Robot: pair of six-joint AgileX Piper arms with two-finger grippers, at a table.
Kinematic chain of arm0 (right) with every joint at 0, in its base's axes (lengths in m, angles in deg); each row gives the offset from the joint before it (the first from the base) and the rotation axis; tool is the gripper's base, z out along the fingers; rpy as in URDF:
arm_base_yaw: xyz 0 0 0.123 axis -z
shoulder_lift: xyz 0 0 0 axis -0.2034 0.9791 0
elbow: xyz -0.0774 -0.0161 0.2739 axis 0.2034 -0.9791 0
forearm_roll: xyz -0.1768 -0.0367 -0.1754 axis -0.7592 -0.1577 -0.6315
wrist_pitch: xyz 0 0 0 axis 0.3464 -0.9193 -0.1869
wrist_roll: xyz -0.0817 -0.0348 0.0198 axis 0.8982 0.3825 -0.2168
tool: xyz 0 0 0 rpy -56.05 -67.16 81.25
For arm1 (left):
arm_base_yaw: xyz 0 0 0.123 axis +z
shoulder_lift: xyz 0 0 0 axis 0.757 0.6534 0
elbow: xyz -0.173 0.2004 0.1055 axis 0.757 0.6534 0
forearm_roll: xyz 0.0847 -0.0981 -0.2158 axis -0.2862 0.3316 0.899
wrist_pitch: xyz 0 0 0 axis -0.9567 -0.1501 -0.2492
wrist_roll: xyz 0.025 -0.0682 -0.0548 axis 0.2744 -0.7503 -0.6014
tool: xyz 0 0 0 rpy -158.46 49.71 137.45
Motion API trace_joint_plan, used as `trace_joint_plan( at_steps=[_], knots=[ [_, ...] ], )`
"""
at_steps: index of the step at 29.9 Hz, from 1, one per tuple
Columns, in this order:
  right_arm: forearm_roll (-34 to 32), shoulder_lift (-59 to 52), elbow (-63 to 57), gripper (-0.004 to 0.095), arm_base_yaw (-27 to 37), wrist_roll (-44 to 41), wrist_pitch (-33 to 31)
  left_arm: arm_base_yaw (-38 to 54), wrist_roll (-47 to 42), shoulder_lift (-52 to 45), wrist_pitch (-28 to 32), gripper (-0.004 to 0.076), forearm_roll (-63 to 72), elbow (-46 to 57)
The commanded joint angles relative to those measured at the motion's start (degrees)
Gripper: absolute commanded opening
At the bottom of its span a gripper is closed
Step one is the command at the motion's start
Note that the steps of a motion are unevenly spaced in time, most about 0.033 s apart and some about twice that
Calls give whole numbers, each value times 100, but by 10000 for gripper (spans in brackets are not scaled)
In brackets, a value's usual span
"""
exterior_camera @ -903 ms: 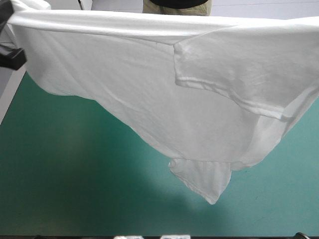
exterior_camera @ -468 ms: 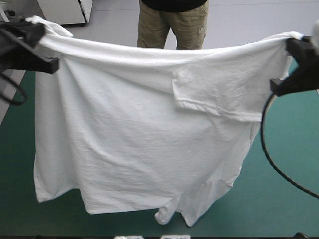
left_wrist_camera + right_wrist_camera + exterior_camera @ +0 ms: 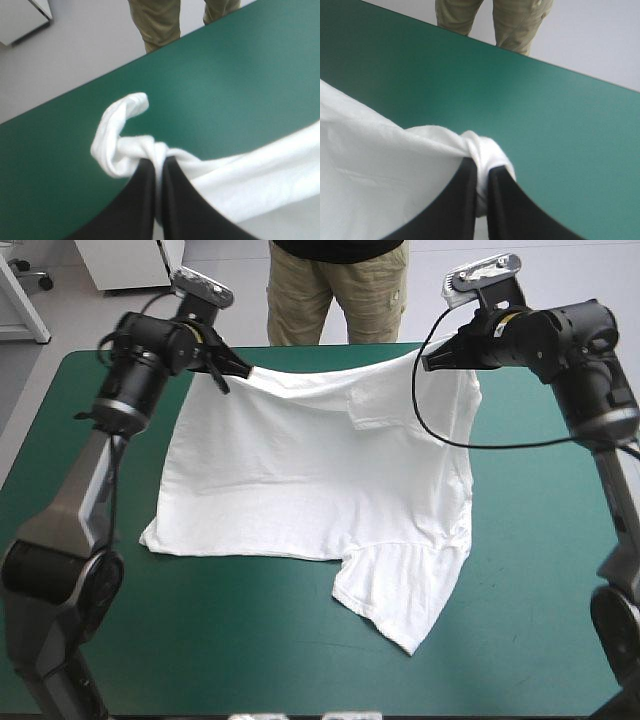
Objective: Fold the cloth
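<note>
The white T-shirt [image 3: 310, 465] lies spread over the middle of the teal-green table, its far edge held up near the table's far side. My left gripper [image 3: 232, 372] is shut on the far left corner, where a twisted bunch of T-shirt [image 3: 125, 137] pokes out past the black fingers [image 3: 140, 195]. My right gripper [image 3: 432, 358] is shut on the far right corner, a white knot of T-shirt [image 3: 485, 150] pinched between its fingers [image 3: 465, 200]. One sleeve [image 3: 400, 600] trails toward the near edge, and another sleeve [image 3: 385, 400] lies folded over the body.
Bare teal-green cover [image 3: 250, 640] runs along the near side and both ends of the table. The table's far edge [image 3: 560, 67] lies just ahead of both grippers.
Earlier the T-shirt hung high and stretched close to the camera. Both grippers have since swung forward and down, laying most of it flat on the table.
</note>
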State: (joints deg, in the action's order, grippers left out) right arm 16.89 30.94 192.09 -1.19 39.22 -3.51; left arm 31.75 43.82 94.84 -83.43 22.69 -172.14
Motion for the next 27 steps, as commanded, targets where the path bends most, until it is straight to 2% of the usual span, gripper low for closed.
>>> trace_joint_plan(
  at_steps=[1, 4, 8, 10, 12, 14, 15, 18, 20, 22, 25, 27],
  knots=[
    [758, 539, 109, -17, 496, 401, 951, -13, -407, 438, 1032, -9, -81, -128],
    [1007, 1145, 214, -17, 757, 578, 1134, 0, -572, 950, 1587, -9, -67, -145],
    [1048, 1731, 560, -5, 938, 678, 1155, 75, -748, 1532, 1809, -1, -65, -374],
    [1037, 1953, 763, 45, 980, 706, 1201, 132, -748, 1728, 1902, 62, -65, -453],
    [1049, 2099, 901, 135, 1032, 726, 1364, 164, -774, 1838, 2184, 204, -38, -447],
    [1072, 2133, 921, 232, 1057, 726, 1585, 206, -836, 1882, 2486, 378, 23, -447],
    [1072, 2147, 921, 280, 1082, 726, 1707, 206, -950, 1892, 2792, 491, 35, -447],
    [992, 2147, 921, 420, 1118, 726, 2008, 206, -1192, 1892, 3515, 637, 35, -456],
    [980, 2110, 921, 496, 1161, 726, 2124, 206, -1208, 1870, 3905, 637, 35, -456],
    [965, 2019, 921, 515, 1209, 726, 2173, 206, -1208, 1811, 4029, 624, 35, -456],
    [936, 1802, 932, 514, 1288, 726, 2050, 206, -1166, 1594, 3871, 606, -30, -456],
    [879, 1604, 969, 514, 1291, 726, 1754, 206, -1166, 1317, 3495, 596, -30, -456]
  ],
)
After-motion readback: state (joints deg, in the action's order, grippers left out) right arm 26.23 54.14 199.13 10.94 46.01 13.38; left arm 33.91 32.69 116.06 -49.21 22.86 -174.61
